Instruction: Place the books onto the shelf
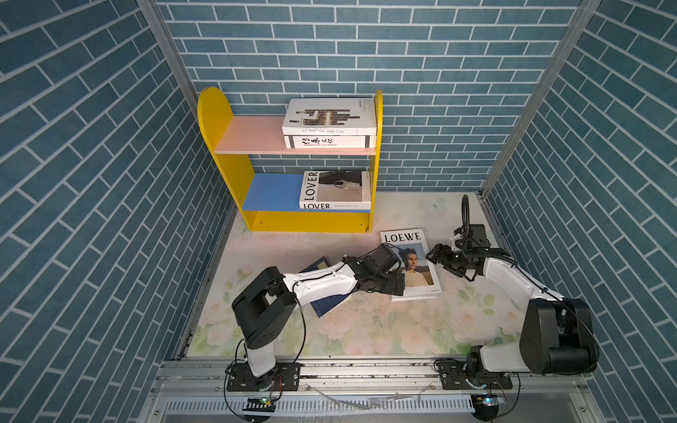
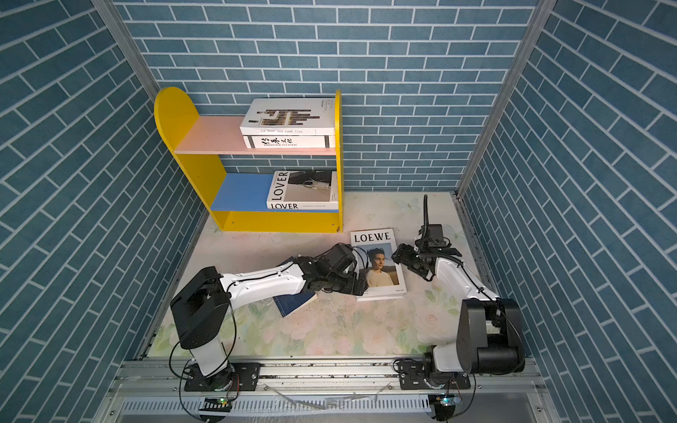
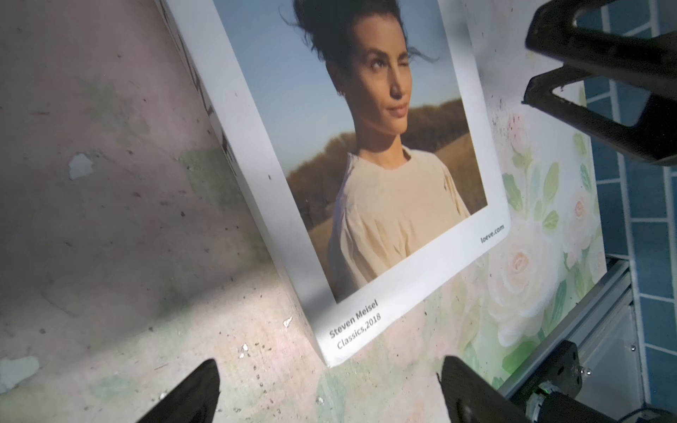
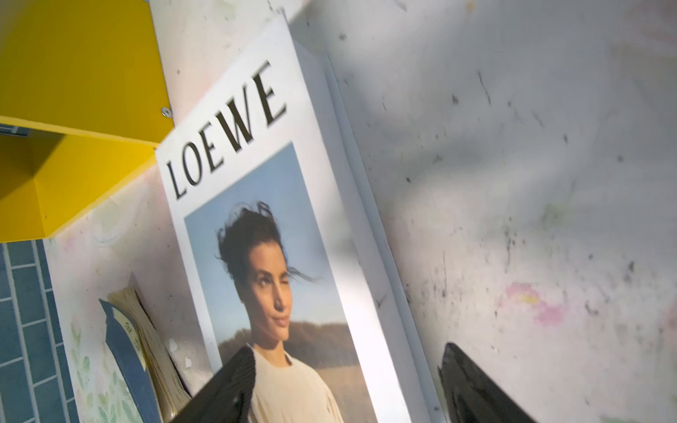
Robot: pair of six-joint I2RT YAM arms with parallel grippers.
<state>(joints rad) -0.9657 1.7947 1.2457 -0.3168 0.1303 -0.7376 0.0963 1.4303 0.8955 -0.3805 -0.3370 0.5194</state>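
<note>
The white LOEWE portrait book [image 1: 410, 263] [image 2: 379, 263] [image 3: 366, 164] [image 4: 274, 256] lies flat on the table in front of the shelf [image 1: 216, 121] [image 2: 172, 117] [image 4: 73, 73]. My left gripper [image 1: 397, 285] [image 2: 357, 285] [image 3: 329, 381] is open at the book's near left corner, nothing between its fingers. My right gripper [image 1: 436, 258] [image 2: 399, 256] [image 4: 348, 351] is open at the book's right edge, one finger over the cover, one over the table. A thin navy book [image 1: 326, 305] [image 2: 293, 302] [image 4: 128, 348] lies under my left arm.
On the pink board the brown-bar book [image 1: 329, 115] is stacked on the Heritage Cultural book [image 1: 329, 142]. The LOVER book [image 1: 335, 190] lies on the blue board. Blue brick walls [image 1: 91, 183] close in three sides; a metal rail [image 1: 366, 366] runs along the front.
</note>
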